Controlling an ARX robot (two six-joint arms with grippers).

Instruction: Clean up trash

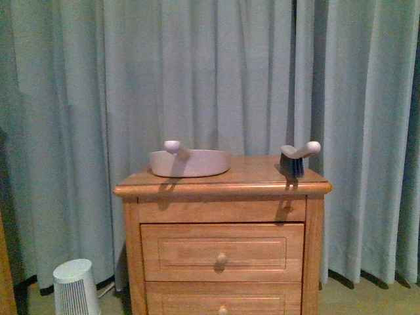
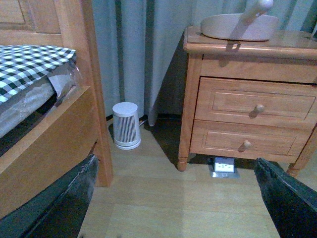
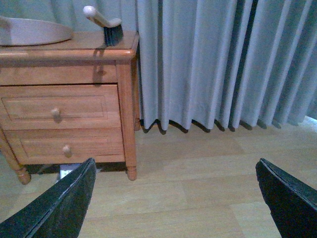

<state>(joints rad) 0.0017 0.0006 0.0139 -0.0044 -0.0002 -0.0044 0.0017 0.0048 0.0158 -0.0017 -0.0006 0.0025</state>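
Note:
The trash is out of view in every frame. A pale dustpan (image 1: 190, 161) with a knobbed handle lies on the wooden nightstand (image 1: 223, 187), toward its left side; it also shows in the left wrist view (image 2: 237, 25) and the right wrist view (image 3: 32, 30). A small brush (image 1: 296, 157) with dark bristles and a pale handle stands at the nightstand's right edge (image 3: 106, 27). My left gripper (image 2: 178, 198) hangs open over bare wood floor. My right gripper (image 3: 176, 198) is open too, above the floor to the right of the nightstand. Neither arm shows in the front view.
A white cylindrical appliance (image 2: 125, 125) stands on the floor between a wooden bed frame (image 2: 59, 134) with a checked blanket and the nightstand. A small grey floor socket (image 2: 224, 166) sits under the drawers. Pale curtains (image 3: 223, 64) hang behind.

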